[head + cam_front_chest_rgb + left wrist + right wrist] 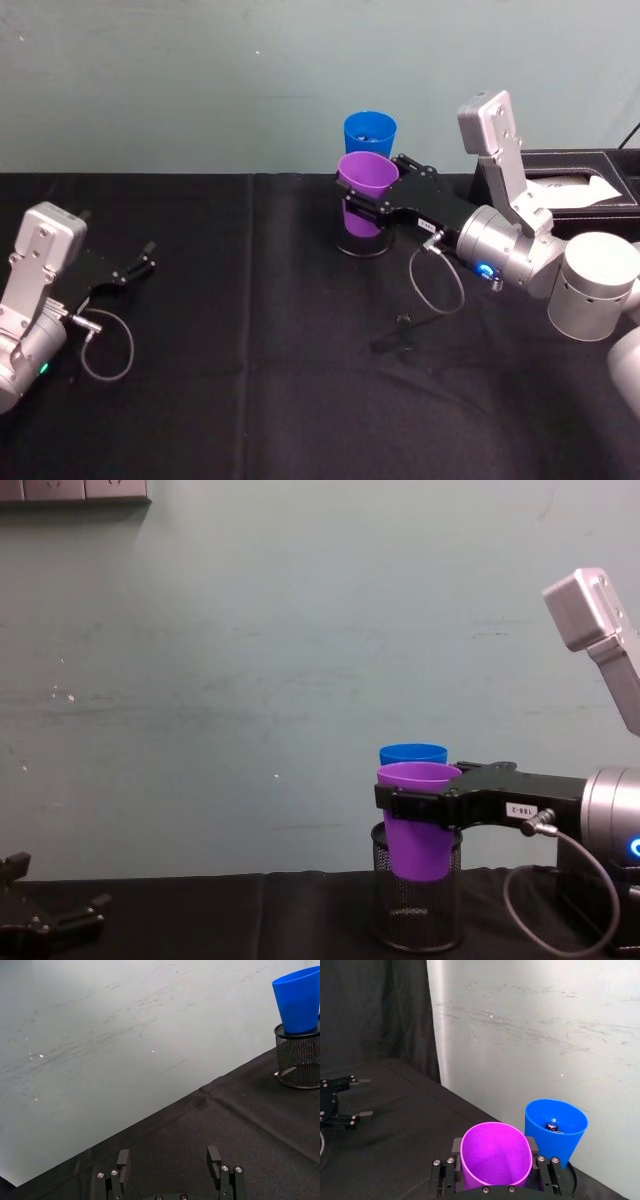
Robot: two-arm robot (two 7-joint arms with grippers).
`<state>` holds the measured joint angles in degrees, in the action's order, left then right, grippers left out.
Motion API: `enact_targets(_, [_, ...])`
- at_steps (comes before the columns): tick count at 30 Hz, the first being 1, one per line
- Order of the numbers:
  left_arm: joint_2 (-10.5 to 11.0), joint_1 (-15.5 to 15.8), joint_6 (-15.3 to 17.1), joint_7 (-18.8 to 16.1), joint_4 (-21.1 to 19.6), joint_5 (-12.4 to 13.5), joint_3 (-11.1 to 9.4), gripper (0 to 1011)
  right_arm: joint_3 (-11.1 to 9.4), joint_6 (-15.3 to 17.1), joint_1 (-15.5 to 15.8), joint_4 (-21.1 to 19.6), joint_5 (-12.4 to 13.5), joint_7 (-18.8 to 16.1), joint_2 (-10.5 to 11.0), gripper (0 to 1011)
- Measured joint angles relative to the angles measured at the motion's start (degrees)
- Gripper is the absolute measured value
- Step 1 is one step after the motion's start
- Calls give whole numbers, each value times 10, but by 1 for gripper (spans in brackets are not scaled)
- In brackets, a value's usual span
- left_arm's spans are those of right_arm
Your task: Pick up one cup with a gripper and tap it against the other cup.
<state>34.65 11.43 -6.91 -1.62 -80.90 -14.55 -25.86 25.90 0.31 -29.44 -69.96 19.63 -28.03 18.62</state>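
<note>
Where the right arm reaches over the black tablecloth (250, 400), the right claw (375, 188) is closed part-way onto the purple cup (367, 172), one flat jaw on each side just under the rim. Cup upright, mouth up, lifted off the cloth. Blue cup (370, 132) just beyond the fingertips, on the wall side, its rim a little higher than the purple rim in the chest view. Contact between the two cups: cannot tell. Left wrist view shows the blue cup seated in a black wire-mesh pen holder (299, 1062), leaning slightly. Holder sits below the claw; in the chest view the purple base overlaps its top edge, inside or in front unclear. Black box (575, 178) behind the claw, beside the arm. Left claw (145, 257) well off to the side, low over the cloth, jaws spread, nothing between them.
</note>
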Motion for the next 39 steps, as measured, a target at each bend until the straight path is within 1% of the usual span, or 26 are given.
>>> enact_targets(13, [0, 0, 0, 0, 0, 0, 0, 1000, -4, -8, -20, 29, -7, -5, -11, 741])
enact_targets(24, [0, 0, 0, 0, 0, 0, 0, 1000, -10, -19, -41, 62, -12, -8, -24, 741])
enact_targets(39, [0, 0, 0, 0, 0, 0, 0, 1000, -16, -22, -56, 81, -13, -9, -33, 741])
